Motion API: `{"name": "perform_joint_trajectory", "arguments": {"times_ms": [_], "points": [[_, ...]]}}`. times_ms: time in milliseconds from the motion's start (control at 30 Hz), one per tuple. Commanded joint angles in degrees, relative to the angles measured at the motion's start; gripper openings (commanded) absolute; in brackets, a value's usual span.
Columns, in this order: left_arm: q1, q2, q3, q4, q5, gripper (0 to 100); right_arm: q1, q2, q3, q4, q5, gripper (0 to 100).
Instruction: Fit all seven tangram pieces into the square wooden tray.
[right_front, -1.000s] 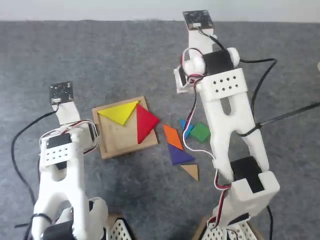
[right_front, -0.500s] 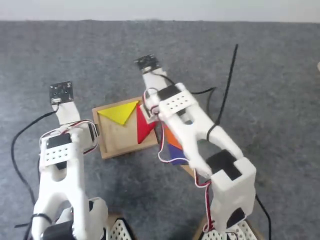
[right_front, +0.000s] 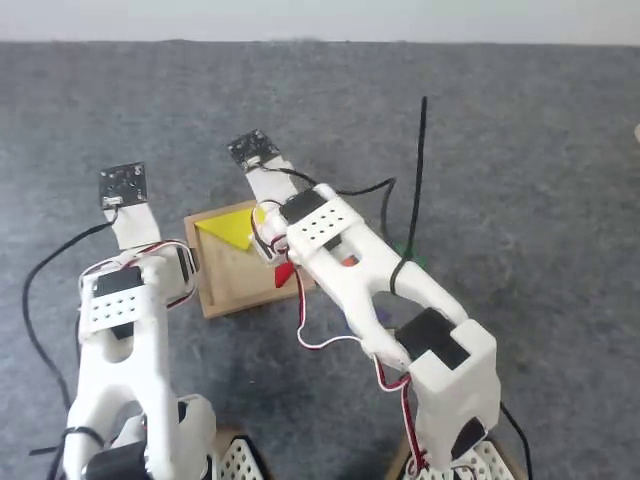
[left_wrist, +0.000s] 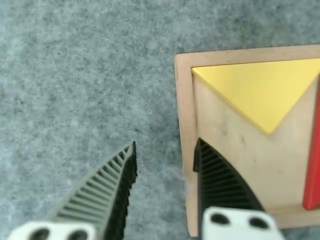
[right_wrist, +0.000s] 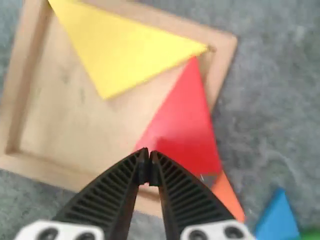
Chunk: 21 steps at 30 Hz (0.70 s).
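The square wooden tray (right_front: 235, 303) lies between the arms. In it a yellow triangle (right_front: 230, 228) sits along the far rim. A red triangle (right_wrist: 185, 125) lies beside it, one corner overlapping the tray's rim (right_wrist: 225, 50). My right gripper (right_wrist: 148, 152) is shut with nothing in it, its tips low over the red triangle's near edge. My left gripper (left_wrist: 166, 150) is open, its fingers astride the tray's left rim (left_wrist: 182, 125), holding nothing. Orange (right_wrist: 230, 197), blue (right_wrist: 277, 215) and green (right_front: 405, 258) pieces lie on the cloth right of the tray.
Grey cloth covers the table. The right arm (right_front: 340, 260) stretches across the tray's right side and hides most of the loose pieces. A black cable (right_front: 418, 170) rises behind it. The left arm (right_front: 125, 300) stands at the tray's left.
The right arm has swung from the back right leftward and down over the tray, now covering the loose pieces. The left arm and the pieces have not moved.
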Motion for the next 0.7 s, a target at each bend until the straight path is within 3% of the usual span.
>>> {"name": "perform_joint_trajectory", "arguments": {"times_ms": [0, 233, 467, 667], "points": [[-0.18, -1.76, -0.92, -0.62, -0.44, 18, 5.49, -9.36, -1.93, 4.44, 1.05, 0.9], [-0.09, -1.76, -0.92, -0.62, -0.44, 18, 14.02, -8.66, 5.36, -2.15, 1.14, 0.9], [-0.09, -1.76, -0.92, -0.62, -0.44, 18, 12.62, -0.84, 6.77, -11.21, 1.14, 0.9], [-0.09, -1.76, -0.92, -0.62, -0.44, 18, 6.73, 1.80, 3.78, -9.71, 1.14, 0.9]]}}
